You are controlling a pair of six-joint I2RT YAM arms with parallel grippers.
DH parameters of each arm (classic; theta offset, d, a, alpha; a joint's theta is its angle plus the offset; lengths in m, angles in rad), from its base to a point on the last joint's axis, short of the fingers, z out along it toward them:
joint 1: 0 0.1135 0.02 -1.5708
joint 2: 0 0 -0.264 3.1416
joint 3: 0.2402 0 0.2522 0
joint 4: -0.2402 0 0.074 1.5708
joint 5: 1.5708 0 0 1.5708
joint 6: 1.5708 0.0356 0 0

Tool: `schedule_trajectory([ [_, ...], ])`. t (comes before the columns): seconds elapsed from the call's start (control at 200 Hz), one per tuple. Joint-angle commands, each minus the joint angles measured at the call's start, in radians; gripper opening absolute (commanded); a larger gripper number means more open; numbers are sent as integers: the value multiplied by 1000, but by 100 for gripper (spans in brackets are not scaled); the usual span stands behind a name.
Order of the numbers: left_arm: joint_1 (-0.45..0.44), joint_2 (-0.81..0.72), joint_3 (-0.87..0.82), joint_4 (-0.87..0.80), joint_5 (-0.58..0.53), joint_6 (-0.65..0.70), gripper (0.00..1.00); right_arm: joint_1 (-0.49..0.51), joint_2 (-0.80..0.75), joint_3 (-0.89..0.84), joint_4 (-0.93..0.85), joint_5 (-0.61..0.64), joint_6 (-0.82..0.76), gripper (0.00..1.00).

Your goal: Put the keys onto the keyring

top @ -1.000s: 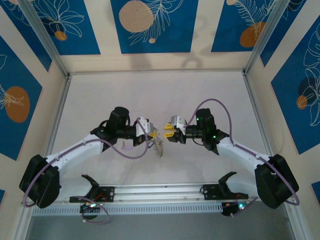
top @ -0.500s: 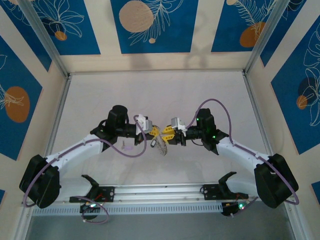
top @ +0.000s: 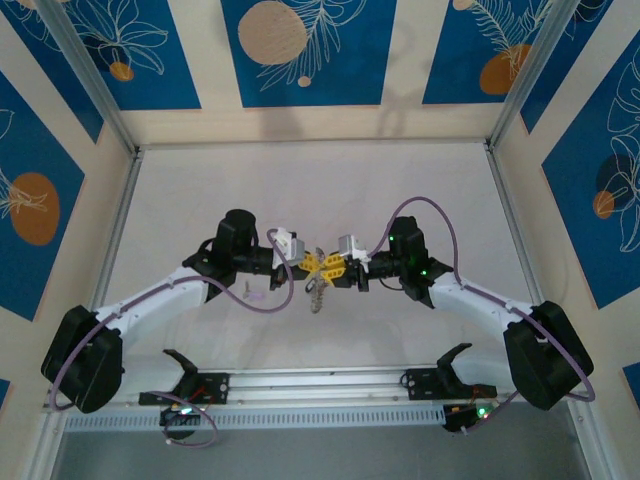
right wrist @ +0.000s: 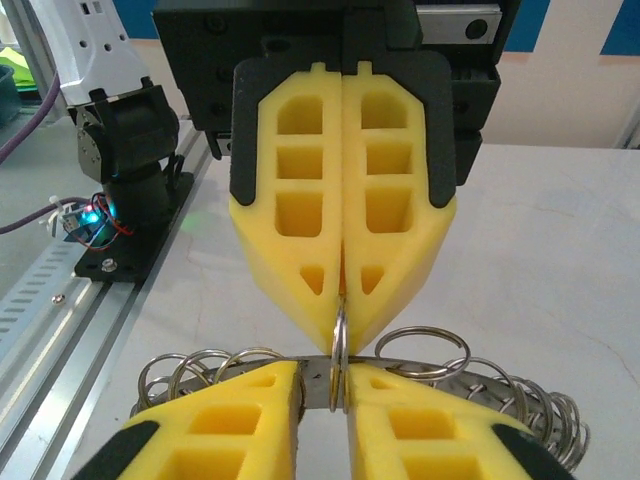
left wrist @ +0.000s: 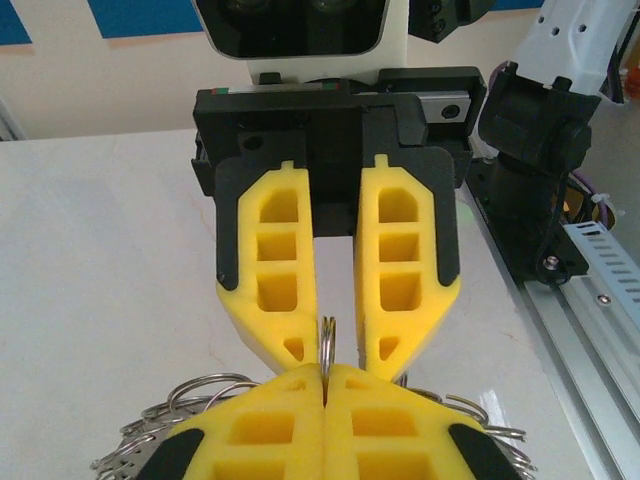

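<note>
My left gripper (top: 312,263) is shut, pinching a small silver split ring (left wrist: 326,340) edge-on between its yellow fingertips (left wrist: 270,395). That ring belongs to the keyring (right wrist: 322,378) (top: 317,295), a flat grey band fringed with several wire loops, which hangs below the grippers. My right gripper (top: 337,267) faces the left one tip to tip. It is open, and its fingers (right wrist: 250,400) straddle the same small ring (right wrist: 340,345). A small lilac key (top: 254,296) lies on the table under the left arm. The pale oblong key lies beside it.
The white table (top: 300,190) is walled with blue patterned panels. An aluminium rail (top: 320,385) with both arm bases runs along the near edge. A purple cable (top: 262,308) droops beside the left wrist.
The two grippers have closed the gap between them and now meet tip to tip. The right gripper's fingers have come around the ring that the left one holds. The keyring swung slightly.
</note>
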Motion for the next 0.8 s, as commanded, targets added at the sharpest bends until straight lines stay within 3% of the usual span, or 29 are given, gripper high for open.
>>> schedule_trajectory([
  [0.0,4,4,-7,52,44,-13,0,14,-3,20,36,4,4,16],
  [0.12,3,4,-2,30,20,-12,0,16,-16,17,21,40,-14,4],
  [0.185,3,1,11,-29,-9,16,20,16,-29,26,-20,71,-26,1],
  [0.22,3,2,19,-73,-18,46,23,16,-36,42,-63,86,-37,0],
  [0.43,3,3,56,-216,-43,140,26,68,-38,178,-404,249,-184,0],
  [0.795,3,18,82,-270,-100,198,25,156,33,366,-737,466,-337,0],
])
